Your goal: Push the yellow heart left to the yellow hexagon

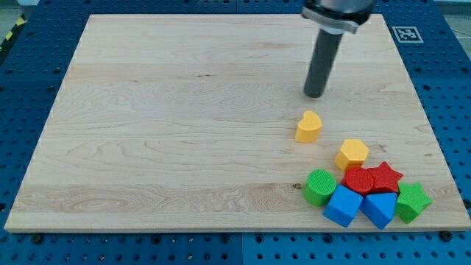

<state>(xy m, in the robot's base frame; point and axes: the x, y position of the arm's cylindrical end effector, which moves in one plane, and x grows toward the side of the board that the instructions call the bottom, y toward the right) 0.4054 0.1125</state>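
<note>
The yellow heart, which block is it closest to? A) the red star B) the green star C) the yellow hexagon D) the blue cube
C: the yellow heart sits alone on the board, and the yellow hexagon, just toward the view's lower right, is its nearest neighbour; my tip stands above the heart in the view.
</note>
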